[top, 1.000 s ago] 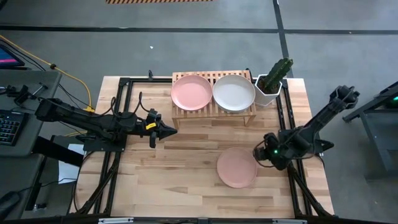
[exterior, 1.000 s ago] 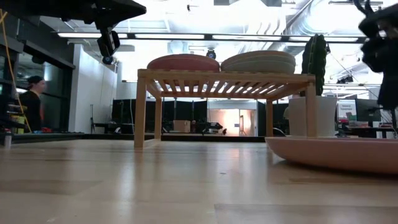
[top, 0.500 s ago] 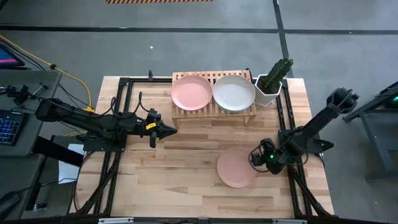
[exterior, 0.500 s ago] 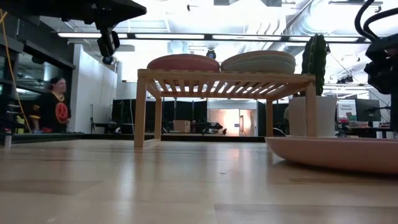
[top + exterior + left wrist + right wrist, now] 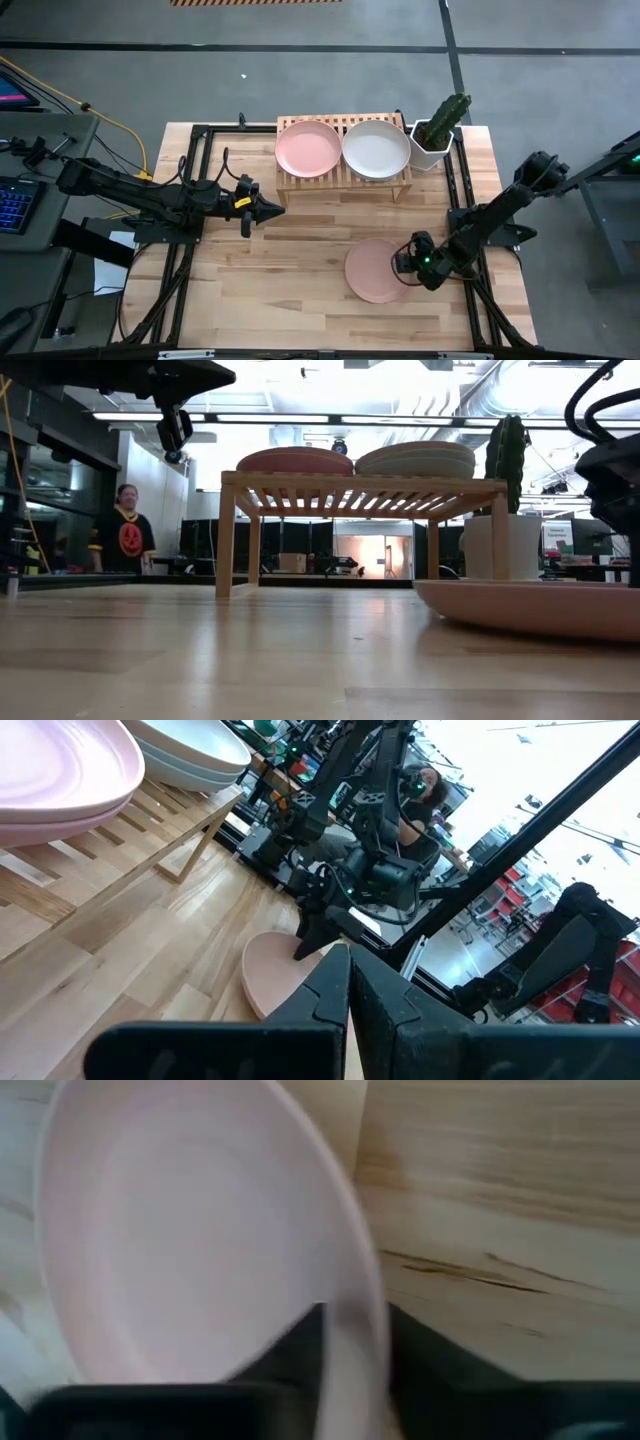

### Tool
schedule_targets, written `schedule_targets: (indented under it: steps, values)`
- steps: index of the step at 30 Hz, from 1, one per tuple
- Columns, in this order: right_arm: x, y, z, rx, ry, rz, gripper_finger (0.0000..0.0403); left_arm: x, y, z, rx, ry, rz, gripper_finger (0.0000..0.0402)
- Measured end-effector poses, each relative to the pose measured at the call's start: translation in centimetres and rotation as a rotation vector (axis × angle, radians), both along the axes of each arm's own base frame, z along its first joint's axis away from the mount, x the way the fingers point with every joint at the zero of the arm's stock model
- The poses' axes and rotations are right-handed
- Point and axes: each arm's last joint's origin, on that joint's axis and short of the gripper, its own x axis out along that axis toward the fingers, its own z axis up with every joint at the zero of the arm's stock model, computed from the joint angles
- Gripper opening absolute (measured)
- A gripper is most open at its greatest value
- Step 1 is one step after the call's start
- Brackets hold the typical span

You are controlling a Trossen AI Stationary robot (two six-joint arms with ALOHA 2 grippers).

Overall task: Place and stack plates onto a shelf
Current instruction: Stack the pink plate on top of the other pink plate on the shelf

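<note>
A pink plate (image 5: pixel 372 270) lies flat on the table near my right arm. The light-wood shelf (image 5: pixel 343 183) stands at the far side and carries a stack topped by a pink plate (image 5: pixel 308 148) and a stack topped by a cream plate (image 5: pixel 376 149). My right gripper (image 5: pixel 403 262) is low at the loose plate's right rim, closing on it. My left gripper (image 5: pixel 272 208) hovers shut near the shelf's left front leg, touching nothing. In the low view the loose plate (image 5: pixel 530 605) fills the right foreground. My right gripper straddles the loose pink plate's right rim (image 5: pixel 350 1315), one finger inside the dish and one outside. The fingers come from the table's right side, slanting down. The plate's base rests on the table.
A white pot with a cactus (image 5: pixel 435 138) stands just right of the shelf. Black frame rails run along both sides of the table. A person (image 5: pixel 127 540) stands in the room far behind. Open wood lies between the shelf and the loose plate.
My right gripper has come down and moved toward the table's near-left, onto the loose plate's right rim. The plate has slid a little toward the table's left. In the room behind, a person has walked across.
</note>
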Motion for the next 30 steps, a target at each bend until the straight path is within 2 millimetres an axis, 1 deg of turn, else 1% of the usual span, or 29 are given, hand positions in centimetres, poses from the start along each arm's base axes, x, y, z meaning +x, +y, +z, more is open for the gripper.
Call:
schedule_targets:
  steps: [2,3,6,7,10,13,14,18,22,25,30]
  values:
    - [0.1,0.1,0.4,0.013,-0.019,-0.004,0.0040,0.0,0.0,0.0,0.007,0.000,-0.001,0.0000]
    - [0.3,0.2,1.0,0.024,-0.050,-0.001,0.0021,0.0,0.0,0.0,0.014,-0.001,-0.001,0.0000]
    - [0.9,0.3,3.1,0.090,-0.186,-0.020,0.0015,-0.1,0.0,0.2,0.033,-0.011,-0.002,0.0000]
    - [1.0,0.2,3.7,0.086,-0.234,-0.015,0.0009,-0.2,0.1,0.3,0.038,-0.022,0.001,0.0000]
    - [2.0,-0.1,6.8,0.101,-0.433,-0.034,0.0005,-0.6,0.4,0.9,0.037,-0.063,0.014,0.0000]
    - [3.0,-1.0,9.4,0.049,-0.533,-0.039,0.0001,-1.2,0.7,2.1,0.053,-0.148,0.031,0.0000]
    - [3.4,-1.5,10.3,0.026,-0.558,-0.040,0.0001,-1.5,0.8,2.5,0.062,-0.184,0.036,0.0000]
    - [5.7,-3.5,15.2,-0.112,-0.683,-0.031,0.0001,-2.9,1.1,4.6,0.120,-0.350,0.051,0.0000]
    - [7.5,-6.3,19.2,-0.285,-0.705,0.002,0.0000,-4.4,1.3,6.1,0.183,-0.479,0.073,0.0000]
    - [8.0,-8.6,22.1,-0.400,-0.701,0.001,0.0000,-5.2,1.4,6.6,0.210,-0.521,0.086,0.0000]
    - [8.1,-11.9,25.6,-0.568,-0.698,-0.040,0.0000,-5.7,1.4,6.8,0.238,-0.534,0.102,0.0000]
